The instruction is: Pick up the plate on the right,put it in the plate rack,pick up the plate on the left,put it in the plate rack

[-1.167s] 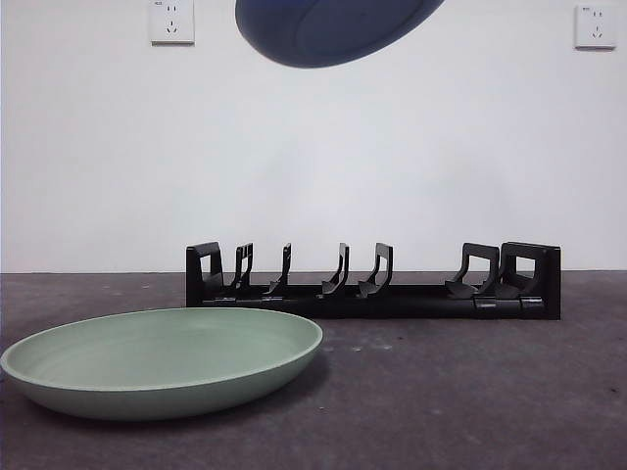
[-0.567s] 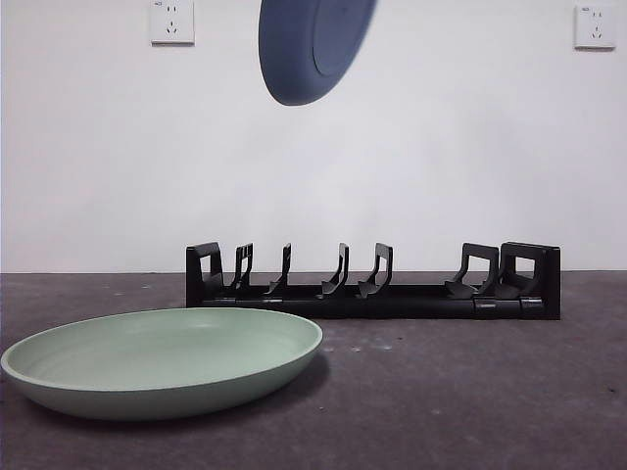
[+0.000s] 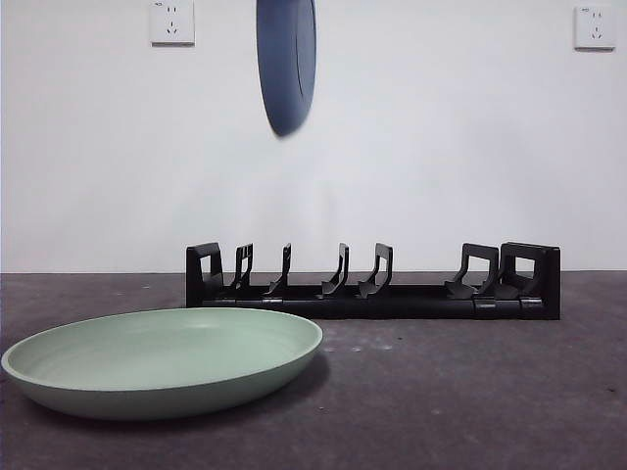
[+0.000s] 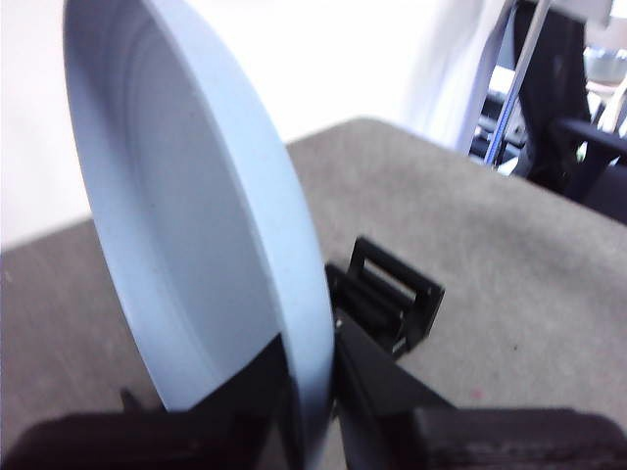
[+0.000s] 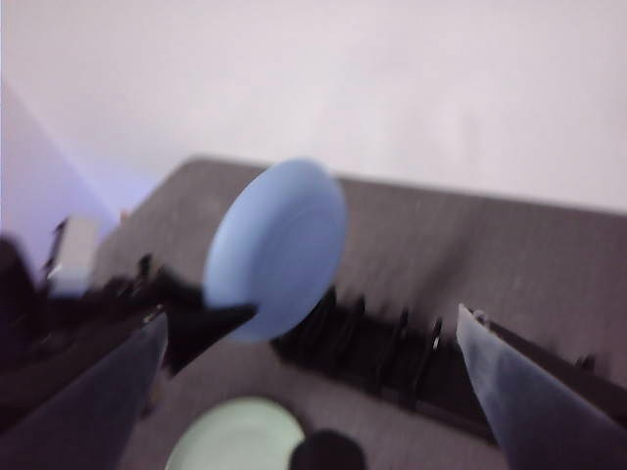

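A blue plate (image 3: 286, 64) hangs upright and edge-on high above the left part of the plate rack (image 3: 372, 286), which is a long black rack with curved prongs. My left gripper (image 4: 312, 397) is shut on the blue plate (image 4: 196, 225) at its rim, and one rack end piece (image 4: 387, 294) shows below. A green plate (image 3: 162, 362) lies flat on the table at the front left. My right gripper (image 5: 312, 323) is open and held back, looking down on the blue plate (image 5: 277, 247), the rack (image 5: 382, 357) and the green plate (image 5: 235, 436).
The dark table (image 3: 470, 392) runs to a white wall with two sockets (image 3: 171, 22). The rack holds no plates. In the front view neither arm shows, only the hanging plate.
The blue plate has turned from nearly flat, underside showing, to upright and edge-on, and has come slightly lower. The green plate and the rack have not moved.
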You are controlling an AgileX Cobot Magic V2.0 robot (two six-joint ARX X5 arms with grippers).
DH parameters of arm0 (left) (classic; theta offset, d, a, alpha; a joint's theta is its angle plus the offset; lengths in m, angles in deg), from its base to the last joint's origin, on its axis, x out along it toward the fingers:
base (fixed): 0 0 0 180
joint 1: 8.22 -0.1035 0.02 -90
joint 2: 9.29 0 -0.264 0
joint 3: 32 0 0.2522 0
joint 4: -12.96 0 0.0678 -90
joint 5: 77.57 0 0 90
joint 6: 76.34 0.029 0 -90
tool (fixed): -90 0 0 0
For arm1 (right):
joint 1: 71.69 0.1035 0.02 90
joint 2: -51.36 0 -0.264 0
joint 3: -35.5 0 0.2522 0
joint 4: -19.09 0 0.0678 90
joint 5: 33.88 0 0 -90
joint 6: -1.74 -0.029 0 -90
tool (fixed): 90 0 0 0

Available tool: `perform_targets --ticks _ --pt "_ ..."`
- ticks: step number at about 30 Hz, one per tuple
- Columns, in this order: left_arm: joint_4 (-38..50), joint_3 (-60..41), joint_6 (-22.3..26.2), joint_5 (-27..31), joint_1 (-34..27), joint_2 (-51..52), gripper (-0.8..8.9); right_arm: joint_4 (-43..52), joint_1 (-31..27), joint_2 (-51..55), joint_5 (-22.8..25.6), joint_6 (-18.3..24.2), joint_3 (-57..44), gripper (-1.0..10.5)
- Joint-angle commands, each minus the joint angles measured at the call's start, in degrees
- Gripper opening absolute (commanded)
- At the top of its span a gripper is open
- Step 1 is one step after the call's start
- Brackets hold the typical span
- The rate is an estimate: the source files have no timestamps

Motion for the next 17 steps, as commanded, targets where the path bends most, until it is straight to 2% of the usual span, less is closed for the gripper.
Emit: perform_targets --ticks 1,4,11,17 --pt "2.69 -0.09 -1.6 0.9 -0.24 -2.14 -0.08 -1.36 1.46 2.78 -0.31 1.62 -6.82 5.0" --pt "4.85 -0.09 -2.64 1.64 -0.74 -4.15 -0.08 -1.36 3.04 6.03 0.22 2.89 -15.41 5.0" --pt "5.55 -0.11 -3.91 4.22 -2.69 -8.5 -0.08 -1.25 4.11 13.2 6.54 4.79 -34.95 5.0" --pt "6.71 -0.11 -4.24 4.68 -2.91 -13.49 -0.08 4.96 4.07 18.64 7.19 4.55 -49.88 5.0"
